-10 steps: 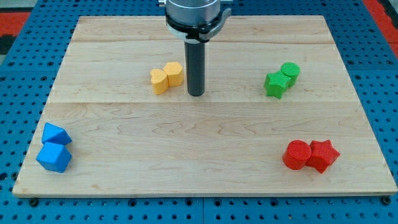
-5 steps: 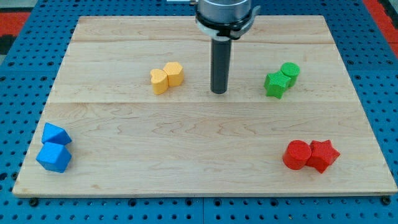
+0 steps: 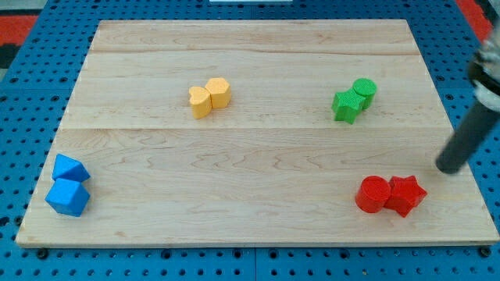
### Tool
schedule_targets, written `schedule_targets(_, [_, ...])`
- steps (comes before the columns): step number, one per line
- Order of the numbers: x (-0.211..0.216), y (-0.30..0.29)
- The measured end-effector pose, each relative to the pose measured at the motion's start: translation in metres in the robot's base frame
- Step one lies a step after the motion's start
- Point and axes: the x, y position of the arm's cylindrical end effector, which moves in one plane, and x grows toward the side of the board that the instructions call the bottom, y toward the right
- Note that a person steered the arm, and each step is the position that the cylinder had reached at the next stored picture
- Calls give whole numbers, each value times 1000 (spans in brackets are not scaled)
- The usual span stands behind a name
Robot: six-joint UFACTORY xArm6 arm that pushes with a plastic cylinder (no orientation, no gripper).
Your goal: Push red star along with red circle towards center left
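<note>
The red star [image 3: 407,195] lies near the board's bottom right corner, touching the red circle [image 3: 373,193] on its left. My tip [image 3: 450,167] is at the board's right edge, up and to the right of the red star, a short gap away. The rod leans up toward the view's right edge and looks blurred.
A green star [image 3: 344,106] and a green circle [image 3: 364,90] sit together at upper right. A yellow heart [image 3: 200,102] and a yellow hexagon [image 3: 219,93] sit at upper centre-left. Two blue blocks [image 3: 69,186] lie at the bottom left. The wooden board [image 3: 250,172] rests on blue pegboard.
My tip has swept from beside the yellow blocks, past the board's upper middle, down to the right edge near the red star. No block has moved.
</note>
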Motion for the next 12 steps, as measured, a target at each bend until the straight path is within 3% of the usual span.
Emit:
schedule_targets(1, [52,-3])
schedule_targets(2, [52,-26])
schedule_targets(4, [33,-64])
schedule_targets(7, [-5,-25])
schedule_targets(11, [33,-189])
schedule_targets(12, [33,-120])
